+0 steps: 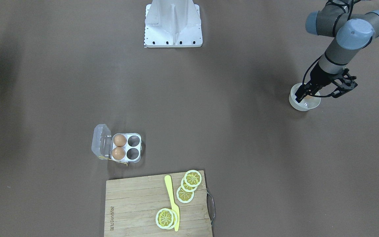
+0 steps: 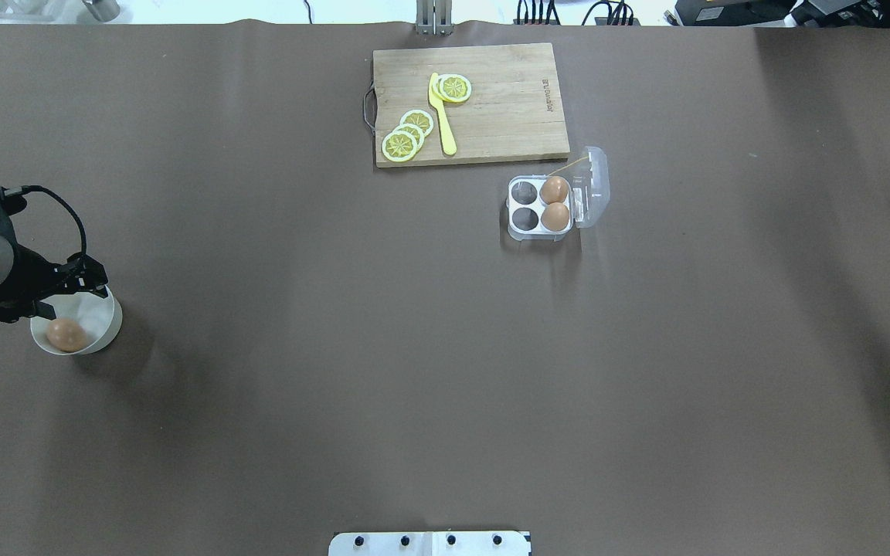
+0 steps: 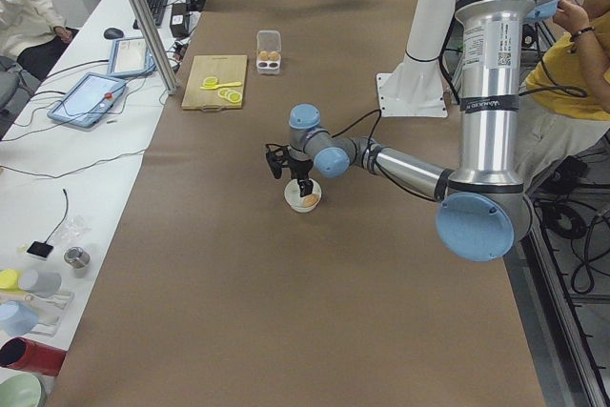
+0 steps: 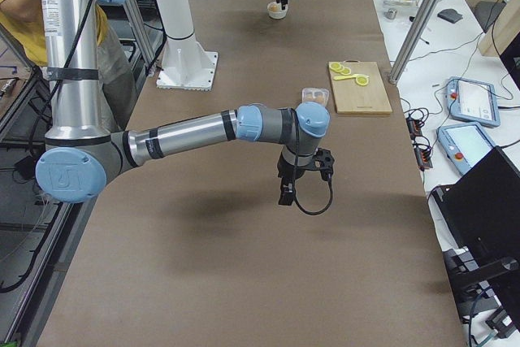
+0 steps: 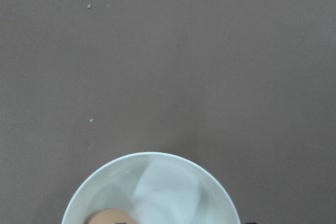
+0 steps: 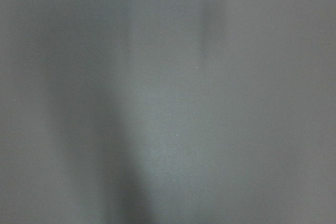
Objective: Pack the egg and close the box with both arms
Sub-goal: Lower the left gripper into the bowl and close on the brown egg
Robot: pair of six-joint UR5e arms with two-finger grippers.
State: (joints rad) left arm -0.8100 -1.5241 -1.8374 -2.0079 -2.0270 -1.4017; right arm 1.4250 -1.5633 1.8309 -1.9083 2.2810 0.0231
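Note:
The egg (image 2: 66, 334) lies in a round white bowl (image 2: 110, 324) at the table's left end. My left gripper (image 2: 66, 297) hangs just over the bowl's far side with its jaws apart, empty. In the left wrist view only the bowl's rim (image 5: 152, 154) and the egg's top (image 5: 107, 216) show. The box (image 2: 526, 202) stands right of centre, its clear lid (image 2: 596, 185) open. Two eggs fill its right cells (image 2: 555, 202); the left cells are empty. My right gripper (image 4: 284, 197) shows only in the exterior right view, above bare table; I cannot tell its state.
A wooden cutting board (image 2: 507, 108) with lemon slices (image 2: 410, 133) and a yellow knife (image 2: 441, 116) lies at the far edge behind the box. The white arm base (image 1: 173, 24) stands at the near edge. Operators sit beside the table.

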